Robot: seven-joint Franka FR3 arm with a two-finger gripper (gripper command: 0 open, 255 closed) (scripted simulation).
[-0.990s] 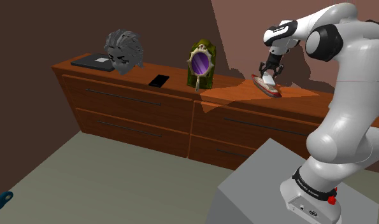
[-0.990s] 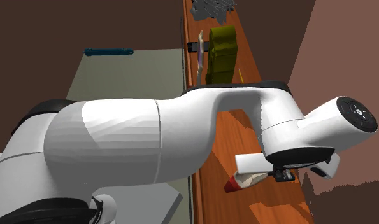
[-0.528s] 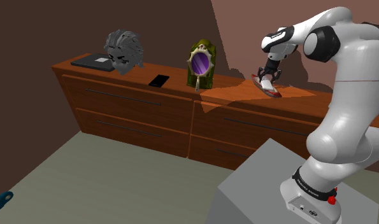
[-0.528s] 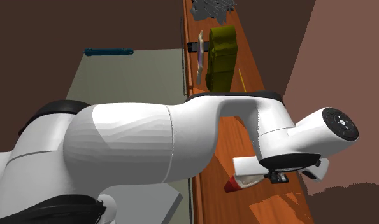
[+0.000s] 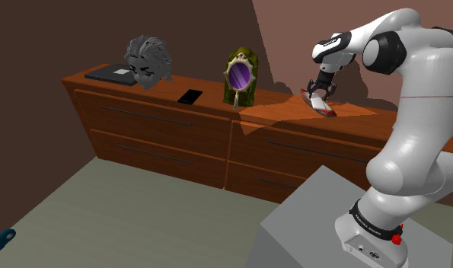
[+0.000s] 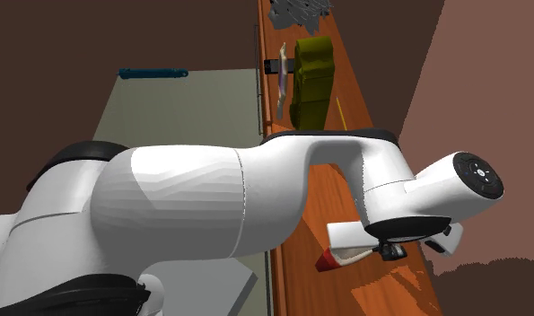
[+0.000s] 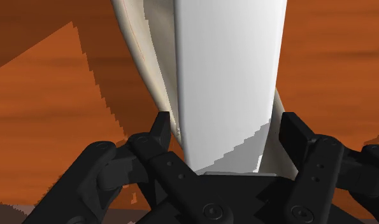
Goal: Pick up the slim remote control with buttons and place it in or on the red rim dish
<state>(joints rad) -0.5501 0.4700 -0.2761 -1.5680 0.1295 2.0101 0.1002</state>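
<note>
The slim remote [image 7: 226, 76] is drawn plain white and lies lengthwise on the red rim dish [image 5: 324, 109], whose cream inside [image 7: 146, 44] shows beside it. The dish sits on the wooden dresser top [image 5: 278, 106] toward the shoulder view's right. My gripper [image 5: 317, 93] hangs directly over the dish. In the wrist view the gripper [image 7: 226, 127] is open, with a black finger on each side of the remote's near end and a thin sliver of dish showing between each finger and the remote. In the second exterior view the dish [image 6: 329, 261] pokes out under the hand [image 6: 392, 252].
Further along the dresser stand a green figure with a purple oval mirror [image 5: 240, 76], a flat black slab [image 5: 190, 96], a grey shaggy head [image 5: 147, 59] and a dark flat case [image 5: 110, 74]. The wall rises close behind the dish. A blue object [image 5: 0, 242] lies on the floor.
The arm lowered the hand slightly over the dish, then held still. The fingers, earlier shut, have parted from the remote, which rests on the dish.
</note>
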